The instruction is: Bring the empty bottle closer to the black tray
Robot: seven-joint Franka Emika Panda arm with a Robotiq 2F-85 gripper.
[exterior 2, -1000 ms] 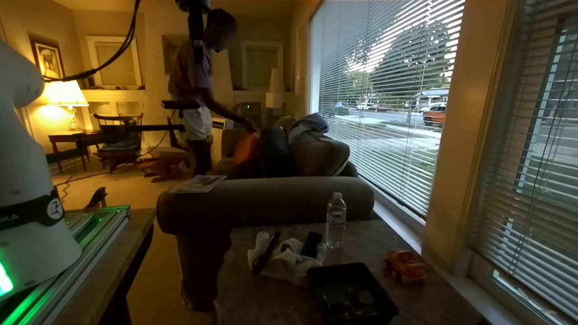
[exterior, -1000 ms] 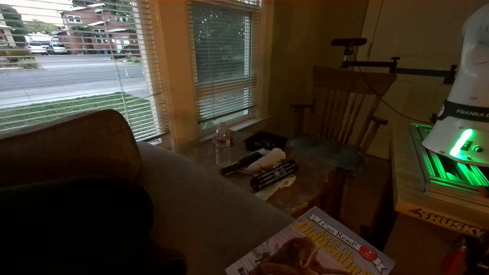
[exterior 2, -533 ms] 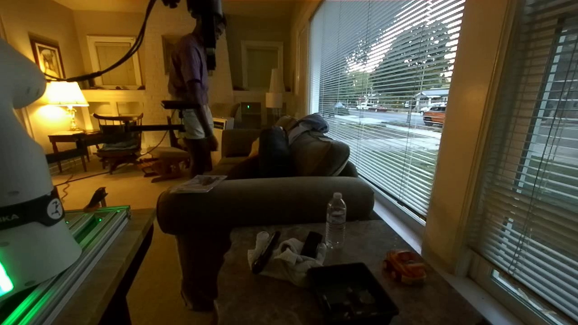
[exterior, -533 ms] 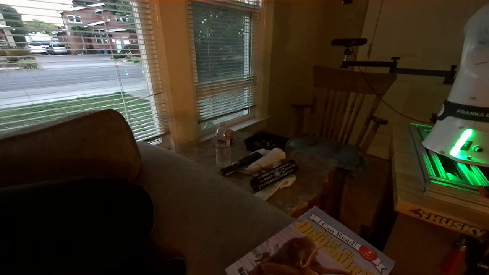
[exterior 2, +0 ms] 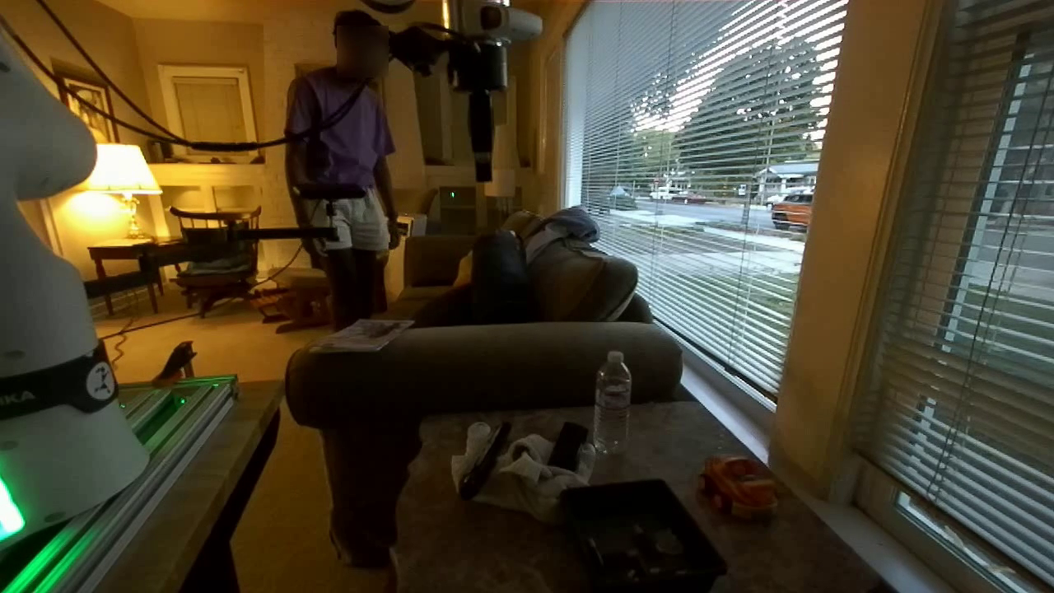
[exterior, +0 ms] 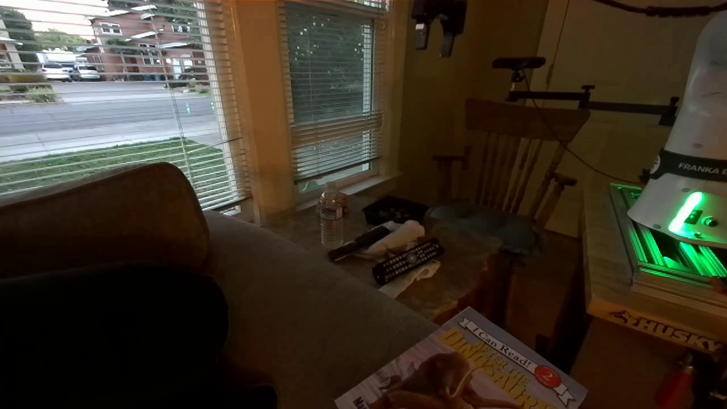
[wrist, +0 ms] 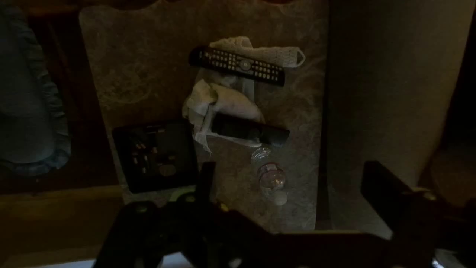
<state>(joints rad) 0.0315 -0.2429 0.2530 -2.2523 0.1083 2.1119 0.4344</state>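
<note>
The empty bottle, clear with a pale cap, stands upright on the side table in both exterior views (exterior: 331,224) (exterior 2: 612,412). The black tray (exterior 2: 586,539) lies on the same table, a short way from the bottle, with small items in it; it also shows in an exterior view (exterior: 374,215). My gripper (exterior: 434,46) is open and empty, high above the table; it also shows in an exterior view (exterior 2: 482,171). In the dark wrist view, the bottle (wrist: 270,176) appears between the open fingers (wrist: 205,178), far below them, with the tray (wrist: 181,143) to the left.
A white cloth (exterior 2: 527,486) with a dark remote (wrist: 238,128) lies beside the bottle. Another remote (exterior: 408,261) lies nearby. An orange toy truck (exterior 2: 739,486) stands by the window. The sofa arm (exterior 2: 486,366) borders the table. A person (exterior 2: 342,165) stands behind.
My gripper has come down into an exterior view and moved toward the window side, over the table. The bottle and tray have not moved. The person has straightened up and turned.
</note>
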